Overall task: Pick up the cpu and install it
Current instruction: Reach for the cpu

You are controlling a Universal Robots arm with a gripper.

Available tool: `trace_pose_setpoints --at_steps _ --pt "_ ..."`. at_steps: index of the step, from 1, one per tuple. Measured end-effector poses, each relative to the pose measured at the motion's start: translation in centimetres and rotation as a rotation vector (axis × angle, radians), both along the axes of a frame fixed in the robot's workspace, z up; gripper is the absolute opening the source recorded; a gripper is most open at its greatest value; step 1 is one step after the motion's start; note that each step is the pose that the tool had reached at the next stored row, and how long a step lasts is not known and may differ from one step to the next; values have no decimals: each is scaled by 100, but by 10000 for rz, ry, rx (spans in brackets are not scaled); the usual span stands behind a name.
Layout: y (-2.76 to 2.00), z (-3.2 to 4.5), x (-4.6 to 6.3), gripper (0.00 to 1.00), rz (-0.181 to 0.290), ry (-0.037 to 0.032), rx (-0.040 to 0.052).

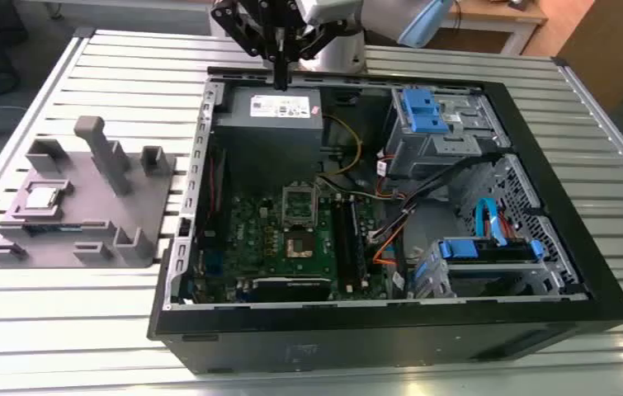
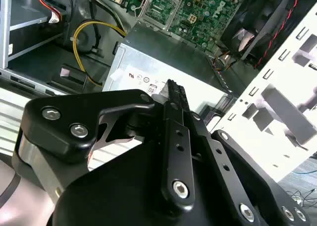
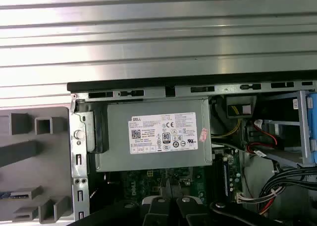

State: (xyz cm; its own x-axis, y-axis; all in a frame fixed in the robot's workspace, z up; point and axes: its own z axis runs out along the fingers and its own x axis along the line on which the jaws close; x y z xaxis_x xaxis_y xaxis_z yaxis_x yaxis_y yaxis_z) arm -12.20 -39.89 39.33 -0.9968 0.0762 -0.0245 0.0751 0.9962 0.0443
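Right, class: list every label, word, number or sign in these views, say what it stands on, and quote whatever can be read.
On the power supply, first wrist view, the white label: rows of print and symbols, 'DELL' and '80' readable, the rest too small to quote reliably.
At that label's edge, the pink sticker: unreadable.
On the grey fixture, exterior view, the cpu: no marking readable.
On the motherboard: print too small to read.

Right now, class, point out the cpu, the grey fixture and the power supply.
cpu [image 1: 44, 196], exterior view, centre of its silvery top.
grey fixture [image 1: 92, 140], exterior view, its tall upright post.
power supply [image 3: 163, 134], first wrist view, middle of its white label.
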Motion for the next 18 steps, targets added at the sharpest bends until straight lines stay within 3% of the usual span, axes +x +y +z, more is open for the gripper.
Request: trace_pose_setpoints --at_steps 18 --pt "0 0 -42 11 0 0 1"
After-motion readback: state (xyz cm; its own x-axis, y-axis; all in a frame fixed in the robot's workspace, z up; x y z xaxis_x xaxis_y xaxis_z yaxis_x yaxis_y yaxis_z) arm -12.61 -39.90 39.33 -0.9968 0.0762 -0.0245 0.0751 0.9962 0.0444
